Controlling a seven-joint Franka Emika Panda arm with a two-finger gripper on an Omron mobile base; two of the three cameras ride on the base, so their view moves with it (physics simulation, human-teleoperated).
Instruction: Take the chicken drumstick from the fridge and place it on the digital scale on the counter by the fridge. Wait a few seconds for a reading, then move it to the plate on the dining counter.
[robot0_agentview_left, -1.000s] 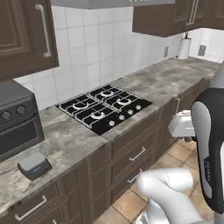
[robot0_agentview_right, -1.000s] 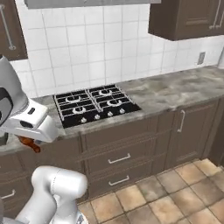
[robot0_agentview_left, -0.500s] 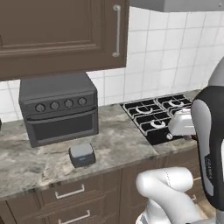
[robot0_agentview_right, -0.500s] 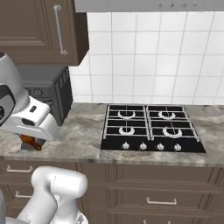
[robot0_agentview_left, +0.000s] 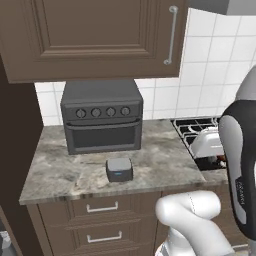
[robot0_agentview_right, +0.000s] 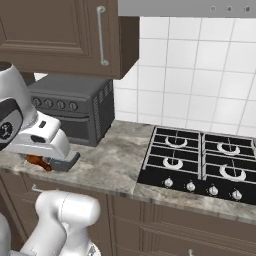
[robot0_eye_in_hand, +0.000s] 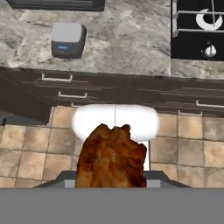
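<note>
Gripper (robot0_agentview_right: 42, 162) sits at left-centre of the right base view, under the white hand, clamped on the drumstick (robot0_eye_in_hand: 111, 157). In the hand view the drumstick fills the bottom centre, reddish-brown, thick end toward the camera, fingertips visible on either side of it. In the right base view an orange-brown bit of it pokes out below the hand at (robot0_agentview_right: 36, 160), above the front edge of the counter (robot0_agentview_right: 110, 165). In the left base view the white hand is at right-centre, near the stove (robot0_agentview_left: 197, 131).

Scale (robot0_agentview_left: 119, 169) sits on the counter in the lower centre of the left base view, just in front of the toaster oven (robot0_agentview_left: 102, 115), apart from it, blue display facing the front edge. In the hand view the scale (robot0_eye_in_hand: 67, 40) is in the upper left, well apart from the drumstick, which hangs over the tiled floor (robot0_eye_in_hand: 30, 148) in front of the drawers (robot0_eye_in_hand: 109, 92). Stove (robot0_agentview_right: 200, 160) takes the right of the right base view. Brown wall cabinet (robot0_agentview_left: 95, 35) hangs above the oven.
</note>
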